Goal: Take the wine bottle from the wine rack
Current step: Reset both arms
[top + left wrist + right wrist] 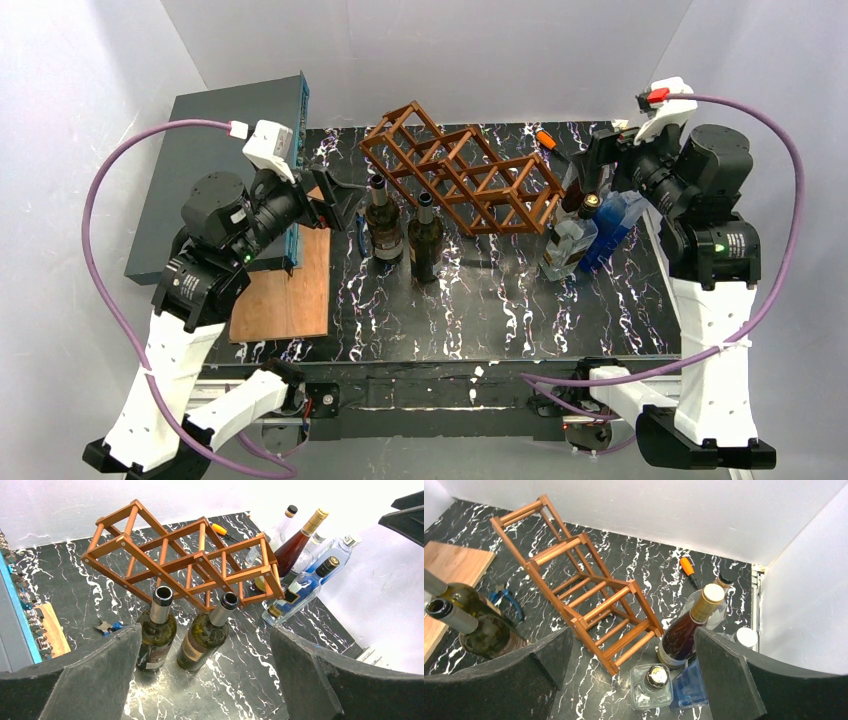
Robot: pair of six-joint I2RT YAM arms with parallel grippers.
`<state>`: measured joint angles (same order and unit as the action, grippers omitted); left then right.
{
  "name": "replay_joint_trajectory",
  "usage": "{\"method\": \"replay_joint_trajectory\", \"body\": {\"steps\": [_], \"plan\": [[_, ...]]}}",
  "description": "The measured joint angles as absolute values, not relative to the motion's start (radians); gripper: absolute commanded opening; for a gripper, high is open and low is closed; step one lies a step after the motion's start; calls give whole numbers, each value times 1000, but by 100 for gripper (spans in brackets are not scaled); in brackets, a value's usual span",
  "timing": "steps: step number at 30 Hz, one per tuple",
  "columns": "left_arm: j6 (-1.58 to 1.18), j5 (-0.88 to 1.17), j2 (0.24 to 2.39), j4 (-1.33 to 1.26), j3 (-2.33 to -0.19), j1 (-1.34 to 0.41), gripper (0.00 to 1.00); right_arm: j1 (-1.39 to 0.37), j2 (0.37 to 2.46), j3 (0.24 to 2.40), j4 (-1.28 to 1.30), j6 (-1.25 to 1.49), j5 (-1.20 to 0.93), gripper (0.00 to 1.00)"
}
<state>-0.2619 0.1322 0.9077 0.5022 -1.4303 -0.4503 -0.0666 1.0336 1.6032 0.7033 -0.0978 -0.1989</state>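
Brown wooden lattice wine rack [462, 168] lies empty — two dark-green glass wine bottles [383, 230] stand beside it, likely unloaded. Spread wide, idle: left gripper [205, 632], right gripper [632, 632].

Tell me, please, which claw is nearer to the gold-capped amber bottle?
Right. The right claw hangs open close beside the gold-capped amber bottle. The left claw, also open, is far off, past the opposite end of the wine rack.

Wine rack [462, 170] on black marbled table [500, 310], two dark bottles [425, 245] upright beside it
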Motion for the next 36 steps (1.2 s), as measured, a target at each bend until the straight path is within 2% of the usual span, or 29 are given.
{"method": "replay_joint_trajectory", "body": {"steps": [12,29,36], "plan": [[-279,140,894,527,-1430,-449,99,-64,1014,1603,696,-28,-135,100],[-294,151,879,564,-1439,-448,99,-51,1049,1609,702,-83,-212,100],[-345,242,896,543,-1457,-448,99,-34,1047,1608,704,-113,-251,100]]}}
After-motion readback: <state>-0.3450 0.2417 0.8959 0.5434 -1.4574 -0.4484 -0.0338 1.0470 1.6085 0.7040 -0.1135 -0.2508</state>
